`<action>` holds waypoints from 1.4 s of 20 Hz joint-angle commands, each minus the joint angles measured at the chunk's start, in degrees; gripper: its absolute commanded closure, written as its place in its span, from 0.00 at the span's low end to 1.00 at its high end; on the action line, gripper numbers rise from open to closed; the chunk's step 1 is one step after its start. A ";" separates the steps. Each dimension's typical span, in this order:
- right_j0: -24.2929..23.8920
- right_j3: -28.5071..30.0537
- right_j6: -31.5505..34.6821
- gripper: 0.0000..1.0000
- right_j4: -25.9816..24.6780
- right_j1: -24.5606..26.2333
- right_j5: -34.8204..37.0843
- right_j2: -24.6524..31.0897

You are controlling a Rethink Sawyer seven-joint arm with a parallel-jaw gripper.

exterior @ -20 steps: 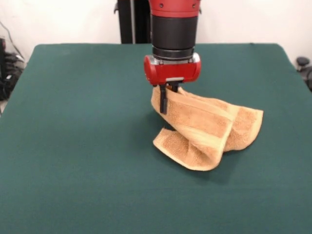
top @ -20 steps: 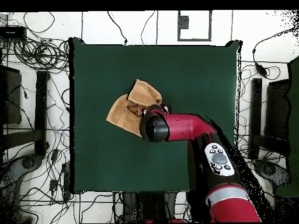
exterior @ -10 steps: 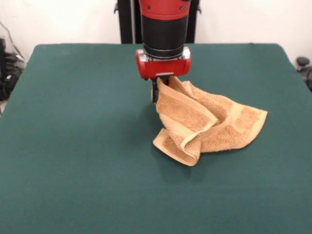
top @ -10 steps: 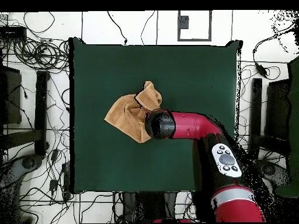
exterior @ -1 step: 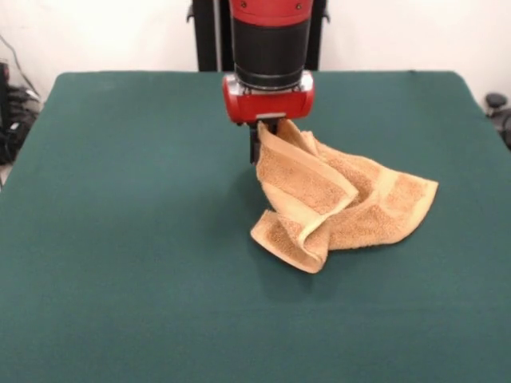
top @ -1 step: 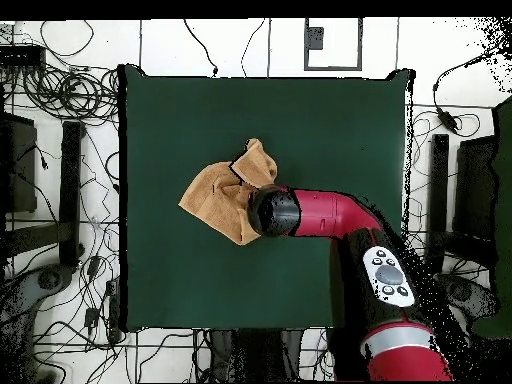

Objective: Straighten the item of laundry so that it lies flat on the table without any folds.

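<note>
Item under inspection: the towel [exterior @ -1 step: 339, 203]. It lies near the middle of the table [exterior @ -1 step: 120, 239], a little toward 3 o'clock of centre in the front view. Condition: not flat. One corner is raised off the cloth at roughly 11 o'clock of the heap, and a panel hangs from it down toward 6 o'clock, where it doubles over itself into a thick roll at the near edge. A second lobe spreads toward 3 o'clock and rests on the table, its woven band showing as a paler stripe. Several creases run between the two lobes. No label can be made out.

The gripper [exterior @ -1 step: 257, 142] stands directly over the raised corner. Its dark fingers are drawn close together with the towel's corner pinched between them; the corner's lifted attitude supports the reading that it is held.

In the overhead view the towel [top @ -1 step: 215, 195] shows as an irregular, bunched outline at about 10 o'clock of the arm's wrist, which covers the gripper [top @ -1 step: 262, 200] from above.

Assessment: the task is at an early to middle stage. A corner is secured, but nothing is yet spread. Remaining work, in my judgement: draw the held corner outward to unroll the doubled panel, then clear the creases and lay all four corners down.
</note>
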 commanded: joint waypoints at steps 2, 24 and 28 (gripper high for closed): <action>4.16 2.10 11.34 1.00 5.70 -6.07 16.84 -2.22; 9.52 5.10 21.76 1.00 13.89 -1.82 25.64 -13.37; 10.12 5.16 22.64 1.00 14.32 -1.68 25.43 -13.90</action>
